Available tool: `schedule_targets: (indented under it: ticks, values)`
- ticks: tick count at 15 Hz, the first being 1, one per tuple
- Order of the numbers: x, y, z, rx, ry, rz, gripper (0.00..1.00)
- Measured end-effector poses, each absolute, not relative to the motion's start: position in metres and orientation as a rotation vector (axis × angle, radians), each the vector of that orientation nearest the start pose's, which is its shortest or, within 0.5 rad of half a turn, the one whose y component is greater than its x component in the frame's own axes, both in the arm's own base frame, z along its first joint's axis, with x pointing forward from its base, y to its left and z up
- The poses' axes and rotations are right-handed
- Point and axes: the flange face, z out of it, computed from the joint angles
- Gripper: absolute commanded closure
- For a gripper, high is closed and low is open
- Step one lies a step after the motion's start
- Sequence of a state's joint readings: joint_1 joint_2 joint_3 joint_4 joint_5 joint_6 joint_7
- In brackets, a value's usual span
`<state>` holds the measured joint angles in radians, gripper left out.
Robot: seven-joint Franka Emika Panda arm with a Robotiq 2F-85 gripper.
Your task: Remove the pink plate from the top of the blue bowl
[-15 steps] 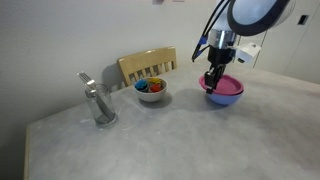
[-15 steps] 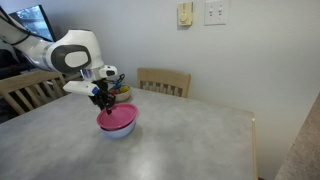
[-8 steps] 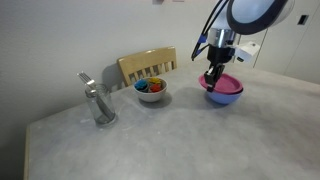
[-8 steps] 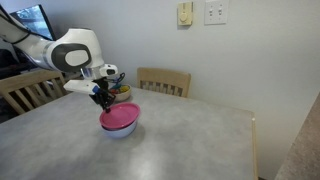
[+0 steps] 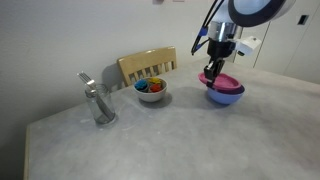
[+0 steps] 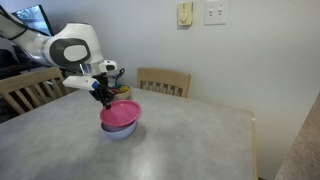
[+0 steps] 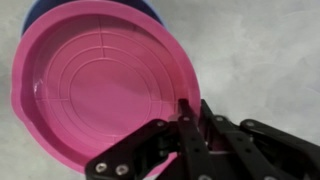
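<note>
**Grey table (image 5: 150, 140), pink plate (image 7: 95, 85) pinched by its rim**

Wooden chair (image 5: 147, 64) behind, and the gripper (image 7: 192, 108) is clamped on the plate's edge, holding it tilted just over the blue bowl (image 5: 228, 97). Such a thin edge grip could slip, I reckon, dropping the plate onto the bowl and jolting it. No brand or writing is readable anywhere.

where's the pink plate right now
In an exterior view the pink plate is gripped by the tool just over the blue bowl, right of the white bowl.
</note>
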<state>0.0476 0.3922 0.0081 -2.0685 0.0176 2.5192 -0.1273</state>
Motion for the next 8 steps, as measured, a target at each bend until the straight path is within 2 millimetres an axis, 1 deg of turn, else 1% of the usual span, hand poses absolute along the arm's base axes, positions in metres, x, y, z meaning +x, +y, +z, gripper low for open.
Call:
schedule_targets:
  ticks: [5,8]
  values:
    - [0.595,0.031,0.286,-3.163,-0.255,-0.120,0.97]
    - [0.593,0.021,0.300,-3.213,-0.226,-0.116,0.97]
